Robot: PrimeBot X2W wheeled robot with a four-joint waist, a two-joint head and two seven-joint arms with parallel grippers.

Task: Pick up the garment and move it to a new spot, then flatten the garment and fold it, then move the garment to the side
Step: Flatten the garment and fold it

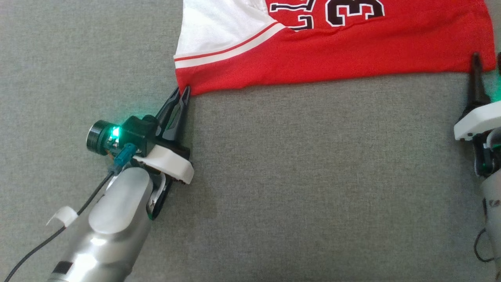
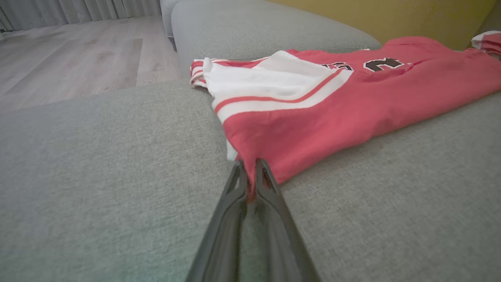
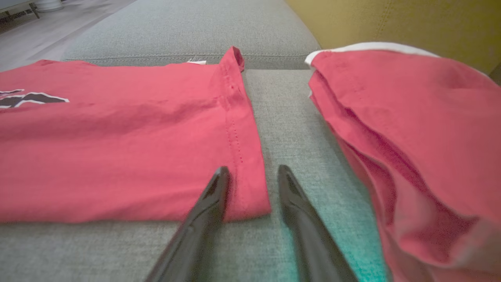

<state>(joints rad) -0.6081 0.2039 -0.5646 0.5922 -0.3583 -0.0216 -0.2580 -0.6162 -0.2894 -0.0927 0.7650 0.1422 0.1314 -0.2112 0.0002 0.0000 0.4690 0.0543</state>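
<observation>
Garment [image 1: 352, 51] corner in left claw [image 1: 182, 90], right claw [image 3: 253, 168] agape.

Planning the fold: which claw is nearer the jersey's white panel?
Left. The left claw pinches the jersey corner just below its white panel; the right claw sits open at the opposite hem corner.

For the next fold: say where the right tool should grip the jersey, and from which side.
Near right corner of the jersey, coming low from the near edge: the hem lies flat on the couch, the open right tool astride it.

Home living room: grey sofa [image 2: 98, 164], wood floor [image 2: 70, 58], curtains [image 2: 78, 9].
</observation>
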